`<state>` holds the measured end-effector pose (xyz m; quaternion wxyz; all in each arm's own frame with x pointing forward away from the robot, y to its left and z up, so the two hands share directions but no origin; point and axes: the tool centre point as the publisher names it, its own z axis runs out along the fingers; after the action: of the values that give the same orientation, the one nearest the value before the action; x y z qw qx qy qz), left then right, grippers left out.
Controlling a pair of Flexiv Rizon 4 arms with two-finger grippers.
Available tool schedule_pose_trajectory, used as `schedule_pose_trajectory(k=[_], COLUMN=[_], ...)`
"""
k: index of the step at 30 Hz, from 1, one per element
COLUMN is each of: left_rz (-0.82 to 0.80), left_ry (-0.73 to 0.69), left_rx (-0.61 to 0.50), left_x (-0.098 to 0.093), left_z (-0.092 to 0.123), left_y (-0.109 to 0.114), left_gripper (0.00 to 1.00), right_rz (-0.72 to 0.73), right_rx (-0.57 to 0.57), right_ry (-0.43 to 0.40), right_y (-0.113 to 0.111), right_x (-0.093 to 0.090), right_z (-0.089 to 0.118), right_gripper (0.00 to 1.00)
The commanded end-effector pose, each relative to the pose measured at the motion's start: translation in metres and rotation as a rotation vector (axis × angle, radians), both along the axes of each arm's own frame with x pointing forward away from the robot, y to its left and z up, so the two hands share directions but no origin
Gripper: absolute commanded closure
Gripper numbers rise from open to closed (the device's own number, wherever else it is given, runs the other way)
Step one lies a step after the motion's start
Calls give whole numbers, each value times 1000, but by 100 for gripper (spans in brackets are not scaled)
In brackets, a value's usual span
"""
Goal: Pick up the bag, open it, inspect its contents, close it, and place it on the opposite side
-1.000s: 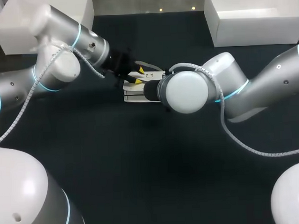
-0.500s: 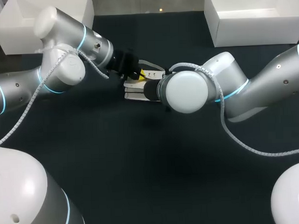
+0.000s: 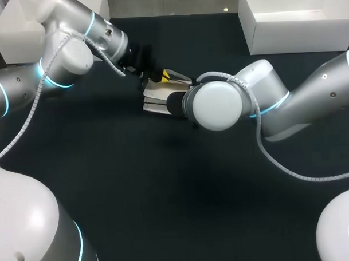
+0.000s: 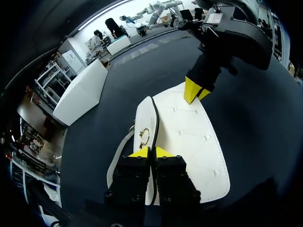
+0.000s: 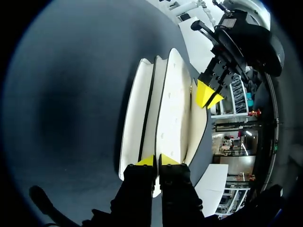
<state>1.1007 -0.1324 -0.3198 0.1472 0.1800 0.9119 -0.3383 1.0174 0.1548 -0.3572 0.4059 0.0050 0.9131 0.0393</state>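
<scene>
Grip on both ends: the white quilted handbag [image 3: 155, 100] is on the dark surface [image 3: 136, 183] near the middle, closer to the far edge than the near one, and it lies between my two arms. My left end effector [image 4: 151, 152] is clenched on it. Both yellow tips press together over the black-trimmed edge of the flap, just behind the gold clasp [image 4: 144, 137]. A white strap [image 4: 117, 158] loops out beside that end effector.

My right end effector [image 5: 155, 161] grasps the opposite end of the handbag, its tips close together on the edge where the white panels meet along a dark seam. In each wrist view I see the other arm's yellow tips at the far end of the handbag, touching it. In the head view the right arm's big round joint covers its own end effector and part of the handbag. I cannot tell whether the handbag rests on the surface or is held just off it.

A white box [image 3: 22, 47] stands at the far left corner and a second white box [image 3: 292, 41] at the far right corner, both well apart from the handbag.
</scene>
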Motion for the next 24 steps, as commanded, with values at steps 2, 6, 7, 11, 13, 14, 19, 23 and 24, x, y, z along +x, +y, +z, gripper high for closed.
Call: schedule_pose_trajectory(k=[2,6,7,11,13,14,19,23,24], left_rz=[-7,10,11,20,16,16,23,51,56], left_ry=[78,112,112,122,110,93,35,11,7], left_rx=[41,44,45,44,43,45,47,23,21], left_x=[24,29,29,30,28,26,14,9,8], left_z=[8,9,9,8,8,7,1,-5,-6], left_y=[2,3,3,4,4,4,5,7,7], left_gripper=[100,100,100,100,100,100,40,19,20], right_rz=[0,0,0,0,0,0,0,0,0], right_rx=[-3,-3,-3,-3,-3,-3,-3,-3,-3], right_ry=[1,1,1,1,1,1,1,1,1], right_y=[-2,-2,-2,-2,-2,-2,-2,-2,-2], right_x=[-4,-4,-4,-4,-4,-4,-4,-4,-4], right_z=[-4,-4,-4,-4,-4,-4,-4,-4,-4], right_gripper=[100,100,100,100,100,100,100,100,100])
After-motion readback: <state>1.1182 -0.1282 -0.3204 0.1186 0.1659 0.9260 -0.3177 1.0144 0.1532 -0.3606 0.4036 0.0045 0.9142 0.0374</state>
